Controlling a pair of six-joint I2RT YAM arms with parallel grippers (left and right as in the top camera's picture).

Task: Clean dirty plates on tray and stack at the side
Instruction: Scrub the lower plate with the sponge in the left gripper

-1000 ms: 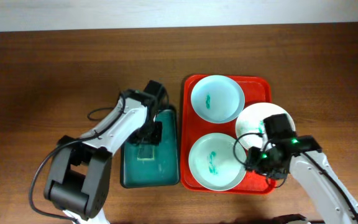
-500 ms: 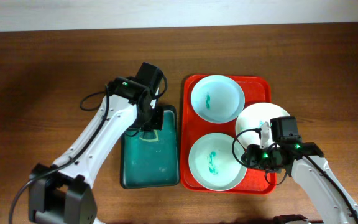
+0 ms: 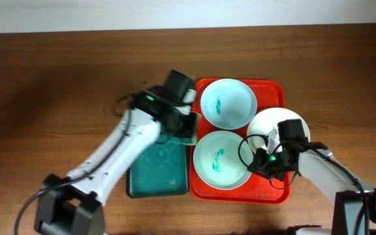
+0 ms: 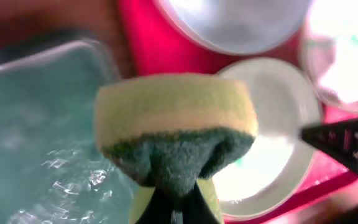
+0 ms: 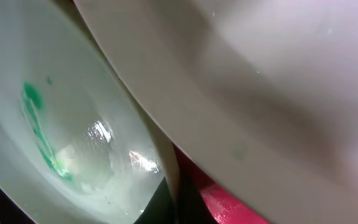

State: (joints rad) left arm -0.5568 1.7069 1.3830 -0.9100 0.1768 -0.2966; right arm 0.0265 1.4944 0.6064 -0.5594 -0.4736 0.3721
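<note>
Three plates lie on the red tray [image 3: 278, 88]: a back plate [image 3: 227, 103] with a teal smear, a right plate [image 3: 286, 121] overhanging the tray's rim, and a front plate [image 3: 217, 160], also smeared. My right gripper [image 3: 258, 162] is shut on the front plate's right rim [image 5: 166, 168], one finger inside the plate [image 5: 55, 124], one outside. The right plate [image 5: 272, 74] sits just above it. My left gripper [image 3: 187, 125] is shut on a yellow-and-green sponge [image 4: 176, 124], which hangs over the red tray's left edge [image 4: 138, 43], close to the front plate [image 4: 278, 137].
A dark teal-green tray [image 3: 156, 171] holding wet film [image 4: 36, 130] lies left of the red tray, under my left arm. Brown wooden tabletop [image 3: 51, 85] spreads to the left and behind. The right arm's cable loops over the front plate's right side.
My left gripper shut on the sponge in the teal tray, lifted it and moved right to the red tray's edge. My right gripper shut on the front plate's rim; that plate shifted slightly left.
</note>
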